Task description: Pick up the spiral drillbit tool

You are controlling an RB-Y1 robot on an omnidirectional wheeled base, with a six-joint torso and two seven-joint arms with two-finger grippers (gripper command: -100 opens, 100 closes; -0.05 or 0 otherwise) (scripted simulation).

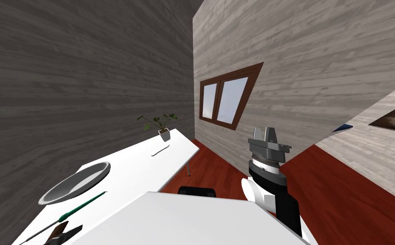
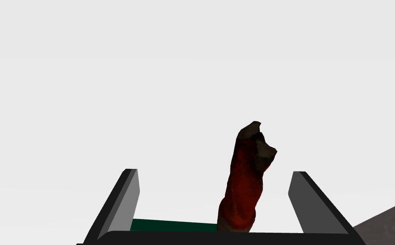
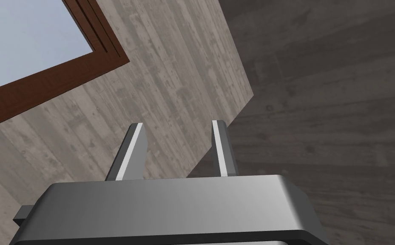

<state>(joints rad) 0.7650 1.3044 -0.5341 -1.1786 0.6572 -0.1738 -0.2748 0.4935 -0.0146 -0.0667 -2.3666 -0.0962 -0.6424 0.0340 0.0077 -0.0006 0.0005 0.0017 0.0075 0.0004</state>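
A stubby red-brown tool [image 2: 245,183] with a rough dark tip lies on the white table [image 1: 145,170]. It sits between the fingers of my left gripper [image 2: 214,171], closer to one finger [image 2: 309,200] and touching neither. That gripper is open. In the head view the same red-brown piece [image 1: 58,231] shows at the table's near left corner, with a dark finger [image 1: 75,230] beside it. A green strip [image 2: 173,225] of another tool shows under the gripper's body. My right gripper [image 1: 265,135] is raised off to the right, away from the table, open and empty [image 3: 178,123].
A long tool with a green handle [image 1: 83,206] and a thin grey shaft lies by my left gripper. A grey bowl [image 1: 75,183] sits behind it. Farther off are a thin dark tool [image 1: 160,150] and a potted plant [image 1: 163,127]. Red floor lies right of the table.
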